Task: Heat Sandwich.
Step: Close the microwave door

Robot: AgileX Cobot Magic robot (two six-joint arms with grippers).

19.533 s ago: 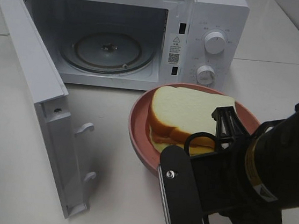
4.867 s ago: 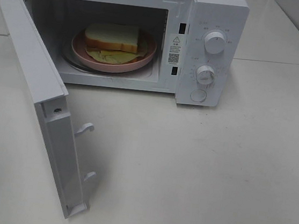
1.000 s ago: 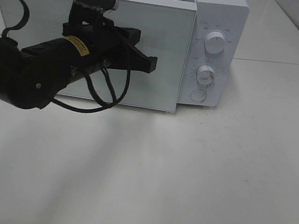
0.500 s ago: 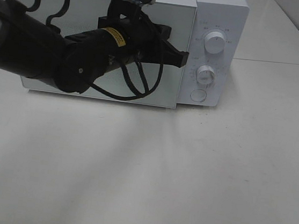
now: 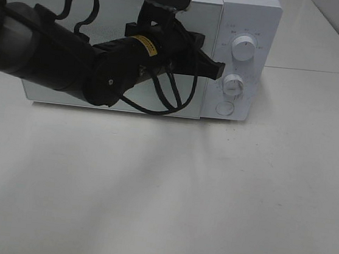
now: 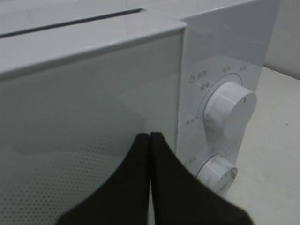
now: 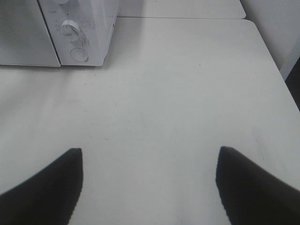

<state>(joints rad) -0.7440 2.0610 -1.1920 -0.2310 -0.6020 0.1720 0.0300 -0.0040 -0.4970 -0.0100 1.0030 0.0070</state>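
- Near the middle, at the shut microwave door (image 6: pixel 70 93), left gripper (image 5: pixel 217 70): fingers together, near the lower dial (image 5: pixel 233 84).
- Right gripper (image 7: pixel 149 150) over the table (image 7: pixel 187 70): fingers apart.

The microwave (image 5: pixel 251 14) had a smooth white casing with a soft sheen, and its door (image 6: pixel 84 108) was glossy and reflective, with a fine dotted mesh behind the pane. Its upper knob (image 6: pixel 230 107) looked like smooth white plastic. The table (image 5: pixel 221 206) was matt off-white, the left gripper (image 6: pixel 149 137) matt black.
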